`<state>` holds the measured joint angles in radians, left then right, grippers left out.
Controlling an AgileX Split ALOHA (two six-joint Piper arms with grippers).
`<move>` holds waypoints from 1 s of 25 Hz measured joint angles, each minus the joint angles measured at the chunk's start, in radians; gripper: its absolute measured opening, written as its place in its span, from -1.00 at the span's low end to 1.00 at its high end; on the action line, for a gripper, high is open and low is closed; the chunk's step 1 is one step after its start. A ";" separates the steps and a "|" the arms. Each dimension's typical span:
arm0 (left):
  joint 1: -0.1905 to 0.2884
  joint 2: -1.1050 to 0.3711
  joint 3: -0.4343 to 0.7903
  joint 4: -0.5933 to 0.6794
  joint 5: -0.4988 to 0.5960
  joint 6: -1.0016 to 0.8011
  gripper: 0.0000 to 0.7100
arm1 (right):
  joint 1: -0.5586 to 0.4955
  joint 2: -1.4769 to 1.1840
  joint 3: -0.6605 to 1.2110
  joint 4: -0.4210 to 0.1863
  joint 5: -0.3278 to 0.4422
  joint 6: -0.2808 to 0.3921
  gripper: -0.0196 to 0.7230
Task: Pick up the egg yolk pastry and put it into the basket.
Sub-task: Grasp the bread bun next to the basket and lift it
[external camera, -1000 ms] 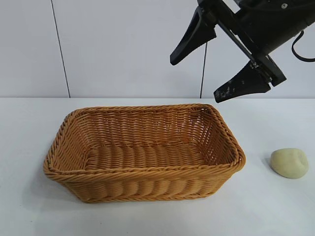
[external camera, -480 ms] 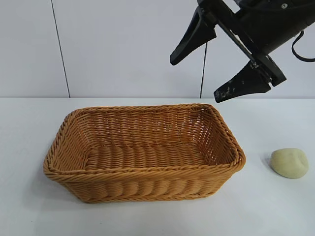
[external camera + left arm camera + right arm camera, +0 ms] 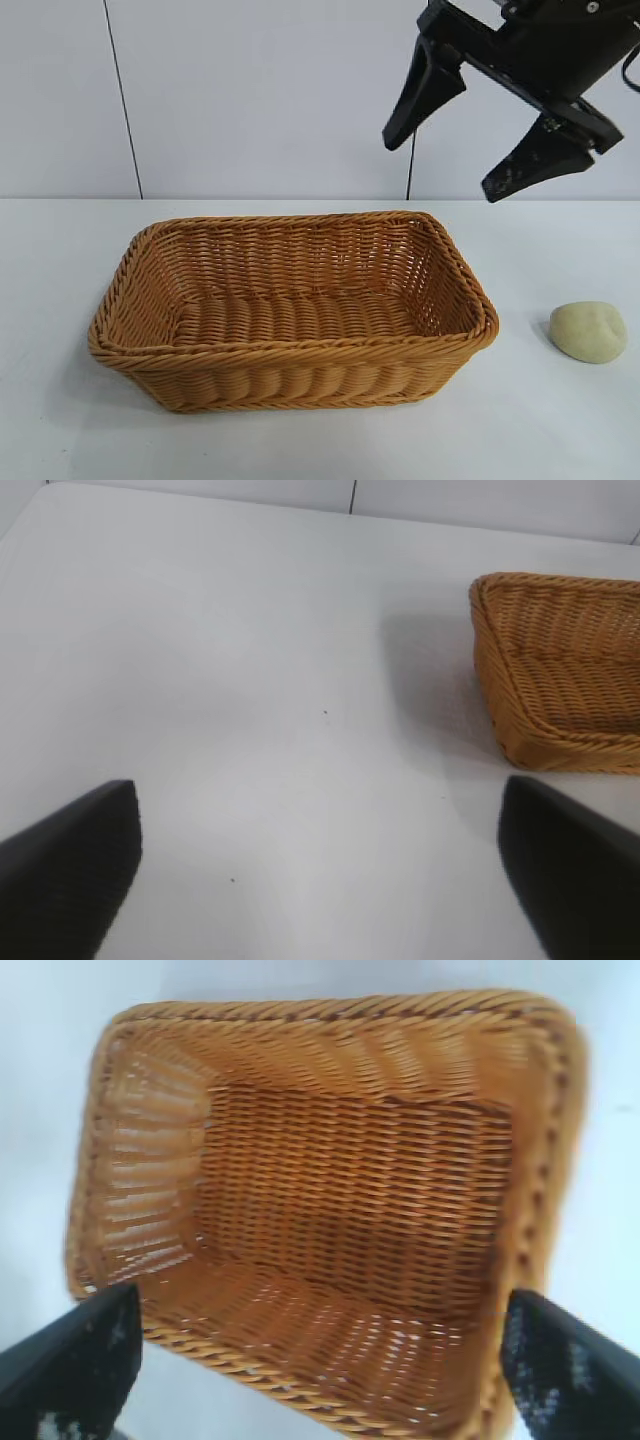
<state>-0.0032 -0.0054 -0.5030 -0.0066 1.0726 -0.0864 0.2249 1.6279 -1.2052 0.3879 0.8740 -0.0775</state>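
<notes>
- Exterior: the right gripper (image 3: 448, 165) hung spread wide above the basket (image 3: 290, 355)'s far right corner; the pastry (image 3: 588, 331) lay on the table (image 3: 560, 430), right of the basket.
- Left wrist: the left gripper (image 3: 320, 870) gaped over bare table, basket beside.
- Right wrist: only the basket's inside showed, nothing in it.

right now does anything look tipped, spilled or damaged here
Nothing stands out. The basket sits upright and empty on the table; the egg yolk pastry lies on the table beside it, only slightly dented. The right gripper hangs open above.
</notes>
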 joint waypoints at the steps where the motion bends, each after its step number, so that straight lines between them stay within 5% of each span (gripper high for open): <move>1: 0.001 0.000 0.000 0.000 0.000 0.000 0.96 | -0.003 0.000 -0.006 -0.067 0.009 0.036 0.92; 5: 0.002 0.000 0.000 0.000 0.000 0.000 0.96 | -0.058 0.000 -0.009 -0.193 0.052 0.092 0.92; 12: 0.002 0.000 0.000 0.000 0.000 0.000 0.96 | -0.200 0.040 -0.011 -0.214 0.052 0.090 0.92; 25: 0.002 0.000 0.000 0.000 0.000 0.000 0.96 | -0.213 0.332 -0.011 -0.268 -0.011 0.097 0.92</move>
<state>-0.0013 -0.0054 -0.5030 -0.0066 1.0726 -0.0864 0.0121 1.9597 -1.2165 0.1198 0.8628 0.0192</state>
